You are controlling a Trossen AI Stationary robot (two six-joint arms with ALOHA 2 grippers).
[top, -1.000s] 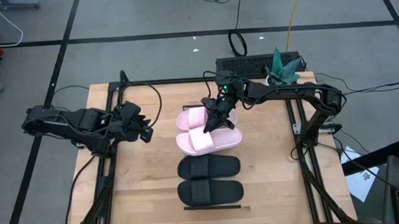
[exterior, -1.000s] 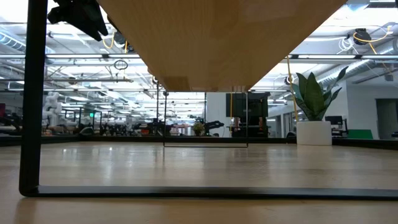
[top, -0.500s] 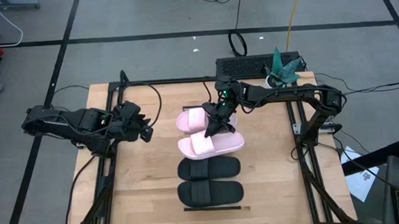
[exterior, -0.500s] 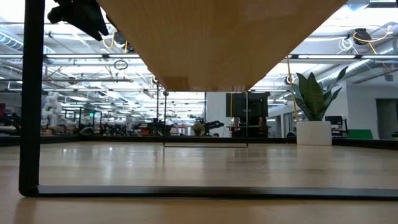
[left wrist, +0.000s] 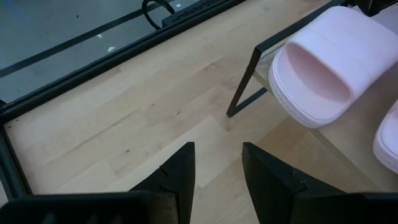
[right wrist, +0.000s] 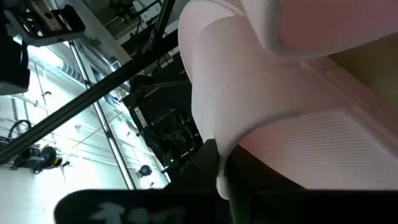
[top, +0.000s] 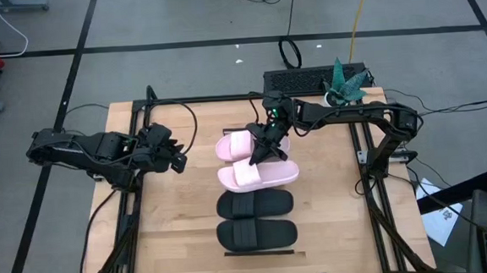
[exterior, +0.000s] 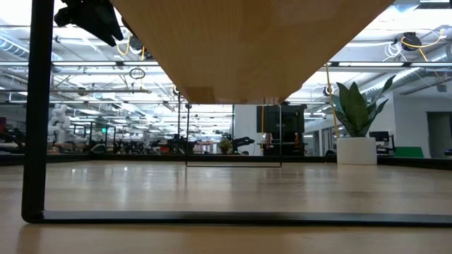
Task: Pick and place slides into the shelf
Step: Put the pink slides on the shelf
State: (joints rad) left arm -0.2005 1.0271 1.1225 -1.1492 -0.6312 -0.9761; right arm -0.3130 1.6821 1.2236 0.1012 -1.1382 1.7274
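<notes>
Since a second ago the front pink slide [top: 257,175] has swung slightly. Left gripper [top: 177,160] waits at nine o'clock, fingers spread. Right gripper [top: 265,148] pinches the front pink slide [top: 237,145] on the shelf [top: 259,252]; black slides [top: 255,204] lie toward six.

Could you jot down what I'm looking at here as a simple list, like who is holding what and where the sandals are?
right gripper: shut on the strap of a pink slide, over the middle of the shelf
other pink slide: lying just behind it
black slides: two, side by side nearer the front
left gripper: open, empty, waiting at the left of the table
plant: back right corner
</notes>
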